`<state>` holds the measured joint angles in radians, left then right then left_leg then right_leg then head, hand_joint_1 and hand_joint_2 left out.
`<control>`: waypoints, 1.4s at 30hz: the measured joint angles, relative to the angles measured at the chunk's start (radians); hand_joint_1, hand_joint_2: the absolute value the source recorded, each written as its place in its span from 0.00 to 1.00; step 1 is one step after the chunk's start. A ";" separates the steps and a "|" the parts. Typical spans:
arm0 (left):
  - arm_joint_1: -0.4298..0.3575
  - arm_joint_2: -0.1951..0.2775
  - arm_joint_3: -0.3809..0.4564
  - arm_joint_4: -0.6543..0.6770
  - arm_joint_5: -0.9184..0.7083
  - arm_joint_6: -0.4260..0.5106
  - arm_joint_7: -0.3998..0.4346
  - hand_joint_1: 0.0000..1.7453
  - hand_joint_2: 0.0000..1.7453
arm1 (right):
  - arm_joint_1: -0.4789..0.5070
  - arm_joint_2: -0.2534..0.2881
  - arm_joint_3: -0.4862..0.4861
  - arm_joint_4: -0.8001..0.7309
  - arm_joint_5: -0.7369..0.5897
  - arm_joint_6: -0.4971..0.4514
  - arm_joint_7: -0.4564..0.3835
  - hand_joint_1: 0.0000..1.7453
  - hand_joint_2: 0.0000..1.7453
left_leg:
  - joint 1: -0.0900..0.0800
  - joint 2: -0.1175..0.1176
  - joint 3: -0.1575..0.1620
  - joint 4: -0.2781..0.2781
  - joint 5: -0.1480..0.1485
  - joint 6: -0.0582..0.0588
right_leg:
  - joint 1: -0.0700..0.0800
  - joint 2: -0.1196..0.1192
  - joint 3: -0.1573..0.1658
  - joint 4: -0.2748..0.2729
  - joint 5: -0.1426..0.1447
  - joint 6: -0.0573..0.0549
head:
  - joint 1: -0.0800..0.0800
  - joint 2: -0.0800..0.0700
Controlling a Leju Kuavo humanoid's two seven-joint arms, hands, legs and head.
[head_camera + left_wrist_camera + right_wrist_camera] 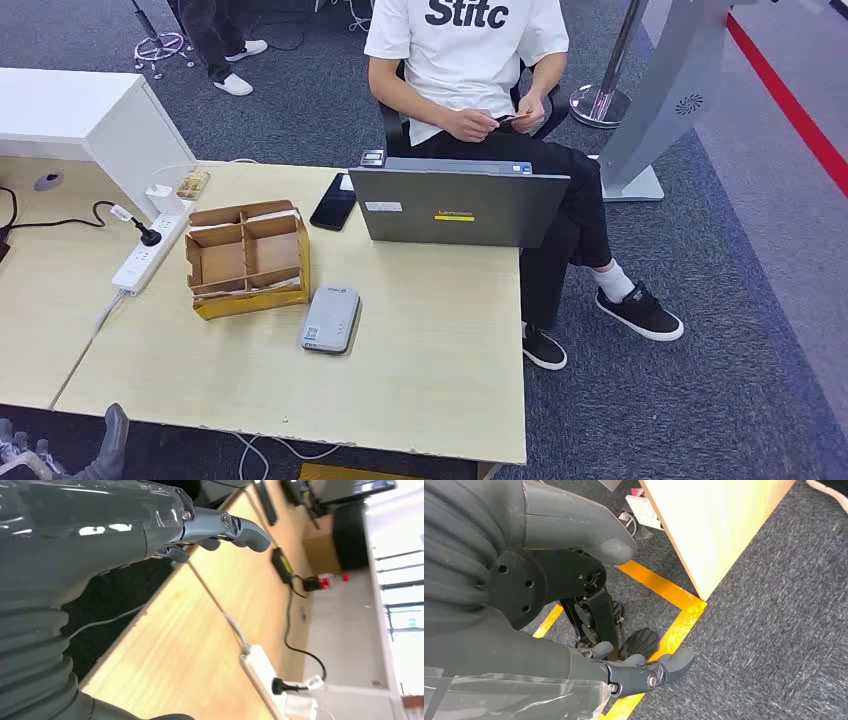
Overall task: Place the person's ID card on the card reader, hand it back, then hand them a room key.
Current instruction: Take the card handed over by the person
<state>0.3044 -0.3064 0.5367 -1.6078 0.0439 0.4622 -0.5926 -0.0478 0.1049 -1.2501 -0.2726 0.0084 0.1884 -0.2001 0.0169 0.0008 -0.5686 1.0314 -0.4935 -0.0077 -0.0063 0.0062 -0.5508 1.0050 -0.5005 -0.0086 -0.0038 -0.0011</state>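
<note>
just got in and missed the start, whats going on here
A seated person across the table holds a small card in both hands; it has not been passed over yet. The grey card reader lies bare on the table beside a cardboard box, in front of a laptop. The left robot hand holds nothing near the table's edge, and the right robot hand hangs empty over the carpet.

You see a pale wood-grain matt table (430, 370), brown corrugated cardboard box (247, 258), smooth grey plastic card reader (331, 318), matt grey laptop (458, 207), rough dark carpet (730, 300).
</note>
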 joint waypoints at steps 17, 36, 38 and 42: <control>-0.171 0.157 -0.165 0.007 -0.504 0.004 0.196 0.00 1.00 | -0.012 0.000 -0.001 0.009 0.017 0.034 0.014 0.00 1.00 | 0.000 0.000 0.000 0.000 0.001 0.000 | 0.000 0.000 0.000 0.000 0.000 0.000 | 0.000 0.000; -0.442 0.371 -0.348 0.213 -1.007 -0.051 0.455 0.00 1.00 | -0.036 -0.012 0.021 0.017 0.071 0.074 0.004 0.00 0.25 | 0.000 0.000 0.000 0.000 0.002 0.000 | 0.000 0.001 0.000 0.001 0.001 0.000 | 0.000 0.000; -0.457 0.385 -0.357 0.223 -1.042 -0.053 0.472 0.00 1.00 | -0.036 -0.013 0.025 0.018 0.075 0.080 0.000 0.00 0.00 | 0.000 0.001 0.000 0.000 0.002 0.000 | 0.000 0.001 -0.001 0.001 0.001 0.000 | 0.000 0.000; -0.518 0.440 -0.403 0.281 -1.208 -0.054 0.557 0.00 1.00 | -0.045 -0.019 0.054 0.020 0.111 0.118 -0.032 0.00 1.00 | 0.000 0.000 -0.002 0.001 0.003 0.000 | 0.000 0.000 -0.002 0.001 0.002 -0.001 | 0.001 0.000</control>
<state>-0.2133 0.1337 0.1341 -1.3263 -1.1646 0.4078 -0.0354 -0.0932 0.0862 -1.1963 -0.2524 0.1192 0.3059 -0.2323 0.0170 0.0008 -0.5705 1.0323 -0.4902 -0.0072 -0.0063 0.0065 -0.5528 1.0060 -0.4990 -0.0095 -0.0029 -0.0011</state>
